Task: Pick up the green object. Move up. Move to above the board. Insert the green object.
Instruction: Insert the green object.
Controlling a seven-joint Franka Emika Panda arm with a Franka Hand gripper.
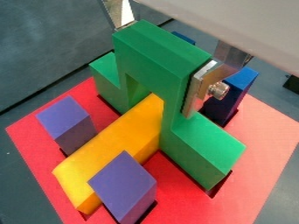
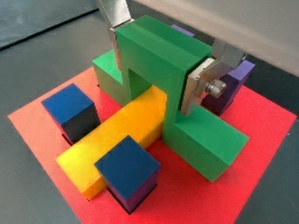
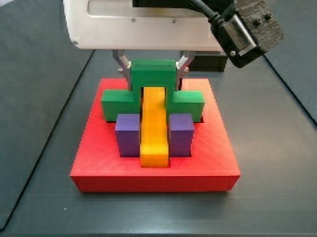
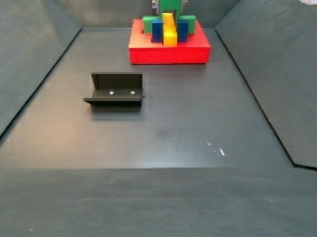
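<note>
Side view, from left to right: saw the fixture [image 4: 115, 90] alone on the left of the dark desk [image 4: 161, 139]. Saw the red board [image 4: 170, 53] far back and more to the right, well apart from the fixture. Saw the green object [image 4: 165, 7] standing up on top of that board.

Closer side view, from left to right: saw a purple block [image 3: 128, 134] on the board [image 3: 155, 171], then a long yellow bar [image 3: 154, 125] just beside it, then another purple block [image 3: 183, 134] on the other side of the bar. Saw the green object [image 3: 154, 79] behind them, upright, with the yellow bar running under its middle like a road under a bridge. Saw the gripper [image 3: 154, 63] right above it, one finger on each side of its top.

Both wrist views: saw the gripper [image 1: 163, 52] [image 2: 163, 52] squeezed shut on the tall top part of the green object [image 1: 158, 66] [image 2: 158, 61]. Saw one silver finger [image 1: 212, 83] [image 2: 208, 80] pressed flat on its side. Saw the low green parts resting down on the red board [image 1: 251, 188] [image 2: 263, 131], one on each side of the yellow bar [image 1: 117, 149] [image 2: 122, 136]. Could not tell how deep the green object sat in the board.
</note>
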